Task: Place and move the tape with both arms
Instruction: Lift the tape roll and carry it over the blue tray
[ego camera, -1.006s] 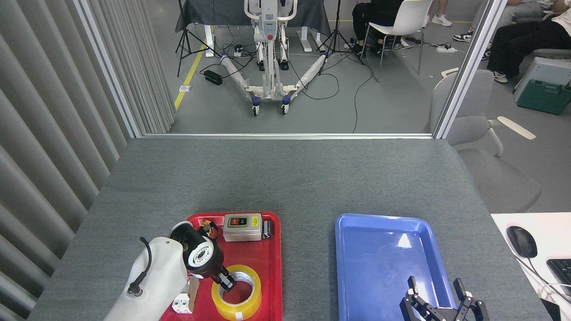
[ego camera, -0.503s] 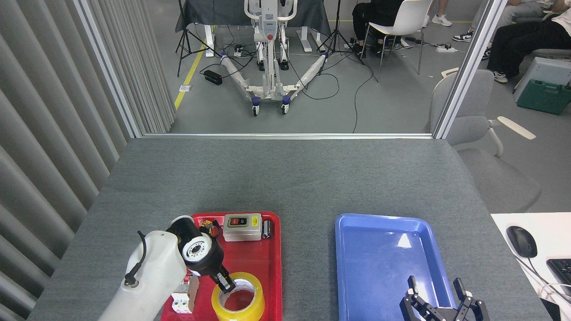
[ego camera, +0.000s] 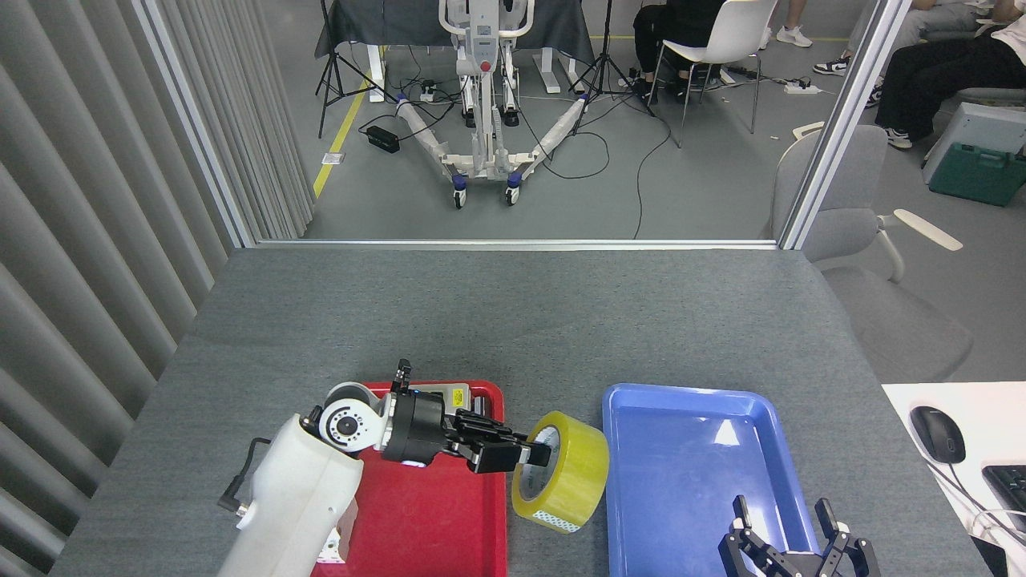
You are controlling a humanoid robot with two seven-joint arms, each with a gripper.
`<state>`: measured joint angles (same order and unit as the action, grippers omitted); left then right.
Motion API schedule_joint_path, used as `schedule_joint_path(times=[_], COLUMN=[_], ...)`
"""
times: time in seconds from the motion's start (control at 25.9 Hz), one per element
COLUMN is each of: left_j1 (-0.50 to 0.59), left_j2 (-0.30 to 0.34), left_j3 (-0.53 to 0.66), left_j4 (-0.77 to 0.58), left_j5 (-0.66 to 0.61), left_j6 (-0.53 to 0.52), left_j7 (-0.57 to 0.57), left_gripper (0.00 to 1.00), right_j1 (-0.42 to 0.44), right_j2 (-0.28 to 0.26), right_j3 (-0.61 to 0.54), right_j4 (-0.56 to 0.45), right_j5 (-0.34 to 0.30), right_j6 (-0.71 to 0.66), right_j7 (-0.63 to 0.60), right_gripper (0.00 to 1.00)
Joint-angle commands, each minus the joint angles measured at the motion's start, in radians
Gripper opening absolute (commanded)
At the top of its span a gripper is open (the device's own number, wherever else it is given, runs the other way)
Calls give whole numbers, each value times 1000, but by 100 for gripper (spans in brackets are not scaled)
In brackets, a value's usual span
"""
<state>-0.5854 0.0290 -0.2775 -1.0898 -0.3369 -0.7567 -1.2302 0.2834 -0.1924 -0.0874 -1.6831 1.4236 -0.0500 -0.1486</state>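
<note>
No lettering is showing clearly enough to read; the yellow label (ego camera: 458, 394) on the grey switch box (ego camera: 446, 393) in the red tray (ego camera: 433, 529) is appearing only as a blur.

Single head view, high, facing forward-down over grey table (ego camera: 513, 320); room floor beyond.

The scene is bright and evenly lit, from above as it seems. Shadows are soft and weak. A white glare spot sits on the floor of the blue tray (ego camera: 725, 433), far to the right of the left gripper's fingers (ego camera: 513, 453). The yellow tape (ego camera: 565, 473), which these fingers hold, shows a soft shine on its band. The picture is sharp from near to far, without motion blur. Straight lines bend a little at the left edge, so some wide-angle distortion is visible.
</note>
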Motion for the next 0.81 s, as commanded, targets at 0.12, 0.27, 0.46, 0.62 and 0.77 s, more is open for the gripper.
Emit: schedule_joint_path(times=[0.12,0.27,0.46,0.62,0.77], left_j1=[50,58,70,72,87], left_j2=[-90,-80,-89,-95,-92], left_j3=[0,3,4,1,0], left_j4=[34,34,39,56,41], left_j5=[16,19,16,10,12], left_j6=[-29,-29,-29,-29,-29], left_j7=[118,121,127,163,218], left_gripper=[0,0,0,0,0], right_j1=[2,8,19,20,25], right_j2=[-35,-59,-104,-119,-111], right_j3=[-3,-3,-3,-41,-51], right_j4=[-3,-6,-30,-52,-75], right_j5=[2,8,8,8,9], right_j6=[-82,-172,-415,-674,-735], right_j7=[-35,-106,-112,-118,-117], right_gripper=[100,100,100,100,100])
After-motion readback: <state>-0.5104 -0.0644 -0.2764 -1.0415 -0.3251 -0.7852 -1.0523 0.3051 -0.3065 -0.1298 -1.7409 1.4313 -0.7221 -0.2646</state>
